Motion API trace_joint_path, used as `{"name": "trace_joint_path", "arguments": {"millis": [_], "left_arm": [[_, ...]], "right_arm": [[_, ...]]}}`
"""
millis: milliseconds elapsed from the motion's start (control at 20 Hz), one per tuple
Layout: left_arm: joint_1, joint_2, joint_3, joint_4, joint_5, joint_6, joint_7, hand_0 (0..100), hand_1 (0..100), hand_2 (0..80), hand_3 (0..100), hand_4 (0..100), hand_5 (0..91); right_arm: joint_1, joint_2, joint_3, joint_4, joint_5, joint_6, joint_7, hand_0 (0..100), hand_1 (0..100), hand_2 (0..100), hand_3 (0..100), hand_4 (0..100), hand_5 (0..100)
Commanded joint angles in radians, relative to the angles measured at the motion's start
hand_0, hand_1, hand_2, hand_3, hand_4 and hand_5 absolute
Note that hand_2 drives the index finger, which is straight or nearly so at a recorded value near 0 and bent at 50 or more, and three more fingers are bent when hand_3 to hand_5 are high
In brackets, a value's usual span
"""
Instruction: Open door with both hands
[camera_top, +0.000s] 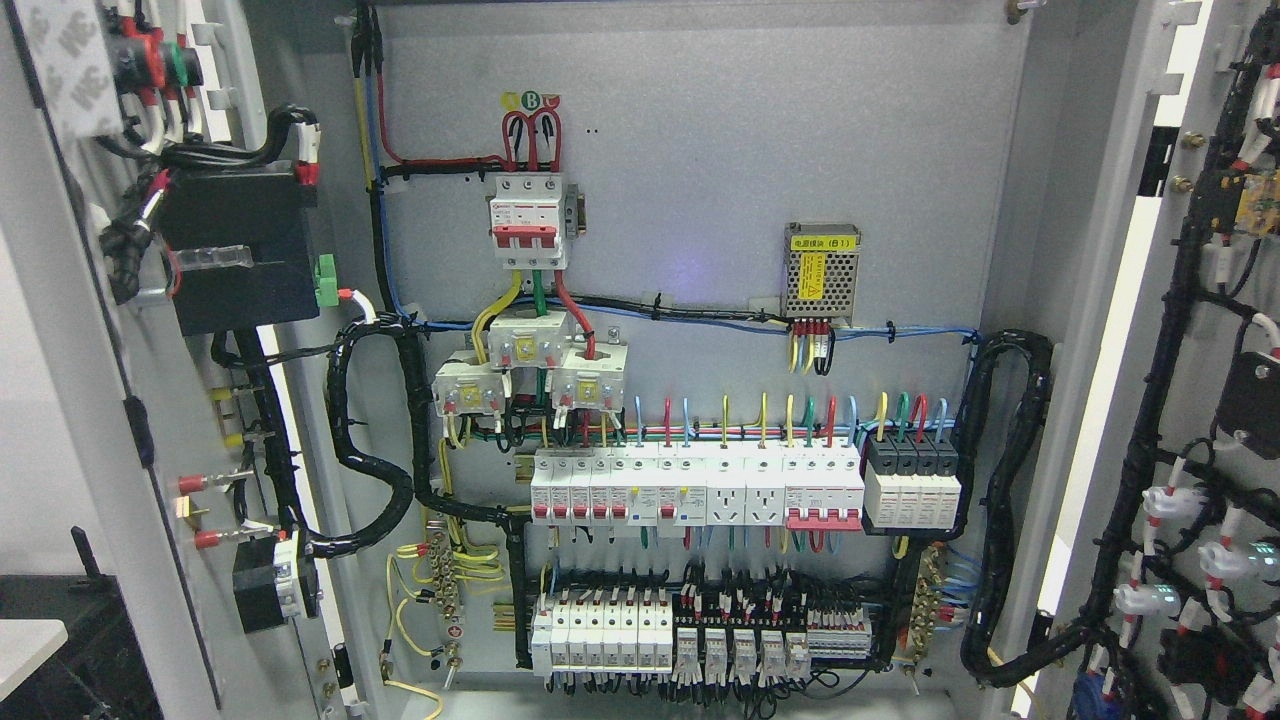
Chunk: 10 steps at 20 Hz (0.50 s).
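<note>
Both doors are swung wide open, the left door (90, 330) at the picture's left and the right door (1200, 380) at its right, so the cabinet (700, 150) interior is fully exposed. No hand shows anywhere, so its state can't be told. A green "B" sticker (532, 99) sits above the red-handled breaker (528, 222); the mesh power supply (822, 272) carries a yellow label ending "(B1)". Three white transformers (530, 370) cluster below.

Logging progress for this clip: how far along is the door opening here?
Done, by the look of it: the left door and right door both stand swung wide, exposing the breaker panel inside the cabinet. Nothing is in hand; neither robot hand is in view. Nothing visible remains to open.
</note>
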Motion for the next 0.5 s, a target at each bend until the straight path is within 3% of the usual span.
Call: {"name": "trace_joint_path", "arguments": {"millis": [0,200,451], "left_arm": [[-0.022,0.021,-0.006,-0.210,-0.004,-0.111,0.002,0,0,0.0,0,0,0.0],[-0.047,0.021,-0.020,-0.239,-0.004,-0.154,0.002,0,0,0.0,0,0,0.0],[-0.145,0.035,-0.026,-0.287,-0.004,-0.155,0.006,0,0,0.0,0,0,0.0]], "right_arm": [[0.032,-0.069,-0.078,-0.171,0.003,-0.012,0.000,38,0,0,0,0,0],[0.032,-0.092,-0.107,-0.248,0.003,-0.020,0.000,38,0,0,0,0,0],[0.025,-0.113,-0.118,-0.297,0.004,-0.048,0.000,38,0,0,0,0,0]]}}
